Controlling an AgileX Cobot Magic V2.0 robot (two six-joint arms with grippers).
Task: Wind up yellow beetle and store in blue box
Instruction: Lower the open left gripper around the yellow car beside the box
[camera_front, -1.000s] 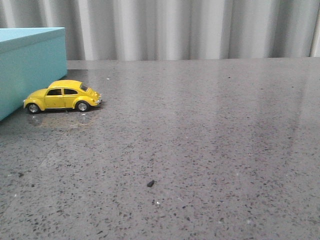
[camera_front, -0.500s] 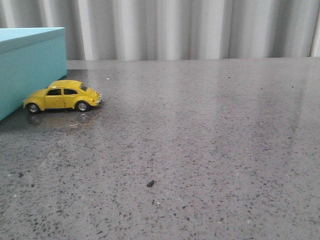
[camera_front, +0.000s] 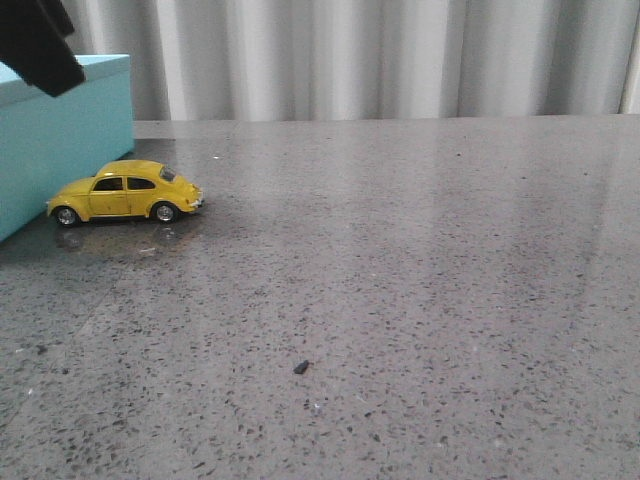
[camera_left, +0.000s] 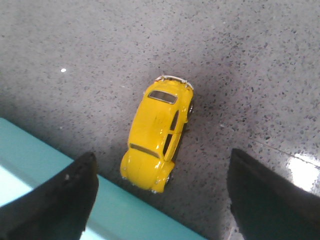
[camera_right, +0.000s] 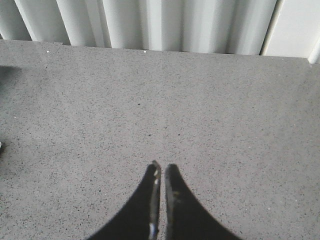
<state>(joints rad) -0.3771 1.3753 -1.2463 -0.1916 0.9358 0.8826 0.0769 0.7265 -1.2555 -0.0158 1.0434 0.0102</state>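
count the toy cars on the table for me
1. A small bright yellow toy beetle car stands on its wheels on the grey speckled stone table, at its left side beside the large turquoise-blue box. Any inside the box would be hidden.

My left gripper (camera_left: 160, 200) is hanging spread wide above the yellow beetle (camera_front: 126, 190), with bare speckled table (camera_front: 420, 280) showing on both flanks of the car. The blue box (camera_front: 60, 140) is standing close at the car's 9 o'clock in the front view, nearly touching its end, so that side is blocking me; one of my left fingers (camera_left: 55, 200) is sitting over the box's top. From the beetle's 12 round to 6 o'clock the table is lying open. A small dark crumb (camera_front: 301, 367) is lying well apart at 5 o'clock. My right gripper (camera_right: 161, 172) is pointing with fingers pressed together across unobstructed tabletop toward the pleated curtain (camera_right: 165, 22) at 12.
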